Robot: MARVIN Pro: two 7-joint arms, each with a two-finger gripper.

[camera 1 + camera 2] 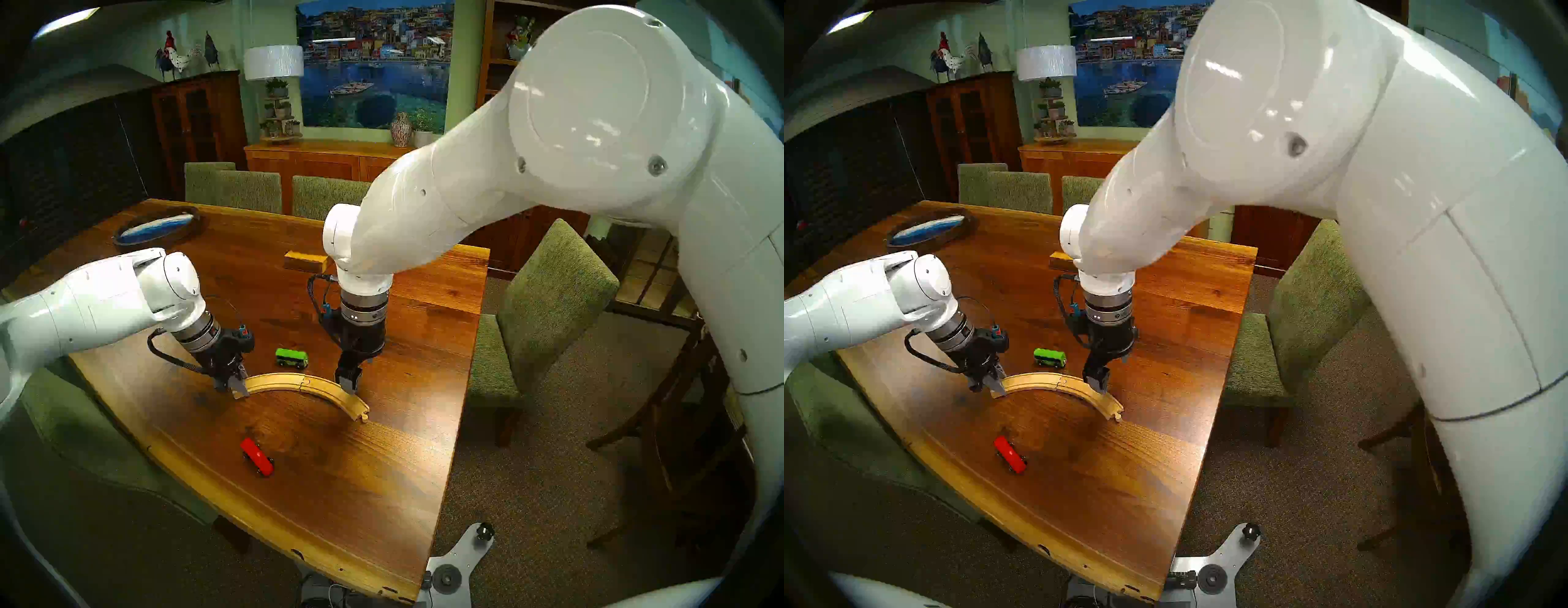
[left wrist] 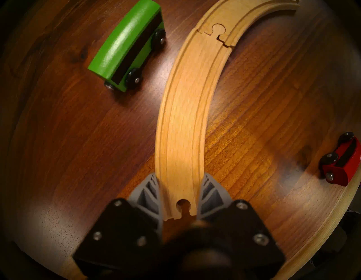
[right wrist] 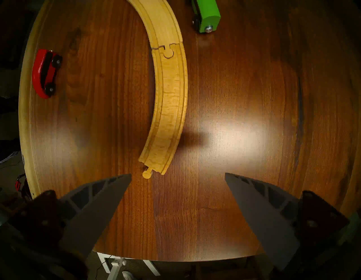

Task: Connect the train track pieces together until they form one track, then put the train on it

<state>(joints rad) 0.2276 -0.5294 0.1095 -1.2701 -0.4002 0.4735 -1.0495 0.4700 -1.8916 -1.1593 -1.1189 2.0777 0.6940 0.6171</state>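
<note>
Joined pale track (image 1: 303, 384) arcs between green (image 1: 292, 358) and red cars (image 1: 256, 457).

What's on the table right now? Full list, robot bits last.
track: 1 arc of 2 joined pieces, pale wood, table centre
green car: 1, on the table behind the track
red car: 1, near the front edge
wooden block: 1, yellow-brown, far side, partly hidden by the right arm
oval dish: 1, dark rim, blue inside, far left corner
table: 1, brown wood
chairs: 5 seen, green
left tool: fingers either side of the track's left end
right tool: open, above the track's right end
</note>
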